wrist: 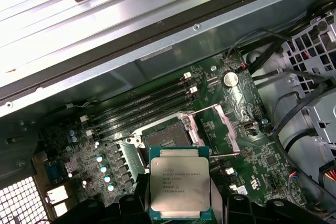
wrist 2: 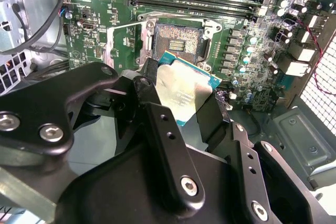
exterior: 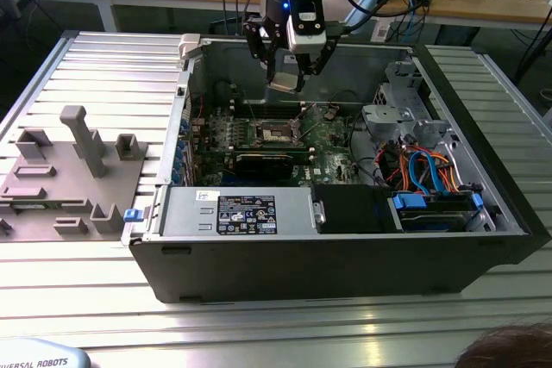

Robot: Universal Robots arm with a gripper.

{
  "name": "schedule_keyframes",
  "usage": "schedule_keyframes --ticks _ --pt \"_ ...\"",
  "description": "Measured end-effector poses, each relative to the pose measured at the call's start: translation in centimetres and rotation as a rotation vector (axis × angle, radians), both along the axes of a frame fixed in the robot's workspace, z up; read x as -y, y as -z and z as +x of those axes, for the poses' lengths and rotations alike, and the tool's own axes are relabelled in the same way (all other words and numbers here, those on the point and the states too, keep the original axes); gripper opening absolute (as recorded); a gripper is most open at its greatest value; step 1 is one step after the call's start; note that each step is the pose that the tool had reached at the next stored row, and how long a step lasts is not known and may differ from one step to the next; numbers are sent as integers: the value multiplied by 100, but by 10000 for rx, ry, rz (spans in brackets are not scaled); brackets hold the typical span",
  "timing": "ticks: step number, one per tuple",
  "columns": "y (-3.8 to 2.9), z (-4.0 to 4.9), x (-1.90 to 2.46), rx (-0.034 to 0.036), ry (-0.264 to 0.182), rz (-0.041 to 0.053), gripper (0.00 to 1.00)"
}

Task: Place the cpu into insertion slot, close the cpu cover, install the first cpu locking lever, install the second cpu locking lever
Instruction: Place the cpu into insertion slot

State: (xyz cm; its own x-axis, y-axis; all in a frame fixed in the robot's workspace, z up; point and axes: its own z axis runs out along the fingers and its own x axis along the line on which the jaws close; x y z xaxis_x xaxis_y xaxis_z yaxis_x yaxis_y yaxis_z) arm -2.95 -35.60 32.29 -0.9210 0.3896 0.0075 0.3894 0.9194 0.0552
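Gripper (wrist: 181, 203) fingers are pinching the cpu (wrist: 181, 188) by two opposite edges, its metal top facing the first wrist view. Nothing's seated yet imo: the insertion slot (wrist: 168, 139) sits bare, with the cpu cover (wrist: 227, 127) flipped open beside it and nothing latched, so all four steps are left. Exterior view gives the height, chip hanging well above the motherboard (exterior: 332, 140), while the second wrist view shows the grip side-on

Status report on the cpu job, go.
Arm's gripper shut on the cpu, held above the circuit board. Chip not yet in the insertion slot. Socket uncovered, nothing across it.
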Motion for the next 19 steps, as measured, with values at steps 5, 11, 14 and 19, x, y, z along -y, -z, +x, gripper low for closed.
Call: schedule_keyframes --ticks 5,11,14,19 --pt "0 0 0 0 19 -6 54" --pt "0 0 0 1 51 -11 54" --pt "0 0 0 0 64 -13 54" --pt "0 0 0 0 83 -15 54"
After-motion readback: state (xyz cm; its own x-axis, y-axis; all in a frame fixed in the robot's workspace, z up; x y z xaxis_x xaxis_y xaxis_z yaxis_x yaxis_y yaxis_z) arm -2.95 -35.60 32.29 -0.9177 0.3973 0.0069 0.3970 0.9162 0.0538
